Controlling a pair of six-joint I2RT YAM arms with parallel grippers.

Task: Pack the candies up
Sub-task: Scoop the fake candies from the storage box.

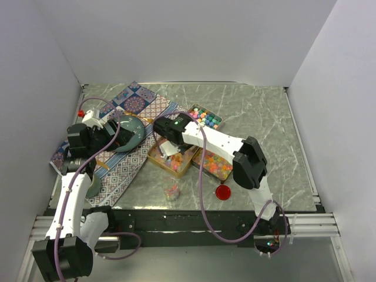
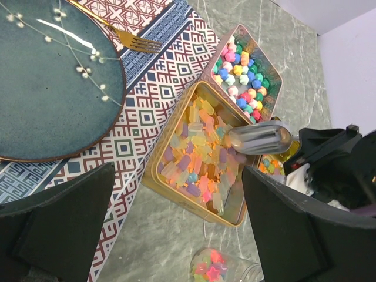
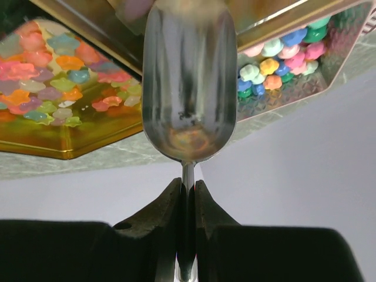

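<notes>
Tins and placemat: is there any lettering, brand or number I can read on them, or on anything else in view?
No readable text in any view.
gold tins: bare metal, no label showing.
placemat: geometric patterns only.
plate: a painted twig, no words.
scoop: plain metal, no stamp visible.

The left claw [image 2: 179, 176] stands spread wide, while the right claw [image 3: 187, 194], reached across leftward, pinches the handle of the scoop [image 3: 188, 82].

Robot test booth in a laboratory
Plain white panels [image 1: 176, 41] close in a marble-pattern table [image 1: 264, 111]; a left arm [image 1: 73, 194] and a right arm [image 1: 249, 161] stand on a frame of metal rails [image 1: 308, 223] at its near edge.
</notes>
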